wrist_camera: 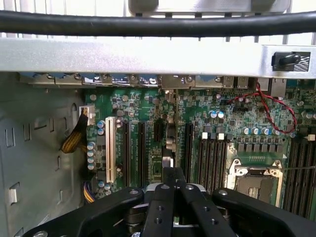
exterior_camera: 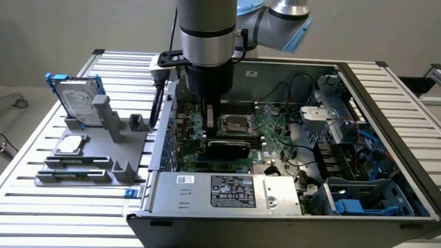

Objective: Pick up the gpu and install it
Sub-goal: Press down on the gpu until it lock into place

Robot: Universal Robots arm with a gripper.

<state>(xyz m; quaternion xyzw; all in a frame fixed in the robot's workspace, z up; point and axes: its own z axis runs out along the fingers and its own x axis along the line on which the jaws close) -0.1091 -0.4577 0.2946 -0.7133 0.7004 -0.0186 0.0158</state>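
While the tool [exterior_camera: 210, 137] [wrist_camera: 173, 173] reaches down into the open computer case [exterior_camera: 386, 103], its fingers are clamped together on the top edge of the gpu [exterior_camera: 229, 149].
The gpu stands on edge on the motherboard [exterior_camera: 272, 129], at six o'clock of the processor socket [exterior_camera: 234, 124] in the exterior view. A hard drive [exterior_camera: 77, 101] stands on the bench [exterior_camera: 41, 217] at the case's nine o'clock.

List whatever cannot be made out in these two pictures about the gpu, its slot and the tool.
- Whether the gpu is seated: exterior view, its black shroud hides the slot.
- The gpu's faces: wrist view, seen edge-on, its near end covered by the tool.
- The motherboard under the gpu: exterior view, hidden by the arm and shroud.
- Hard drive label: exterior view, too small to read.
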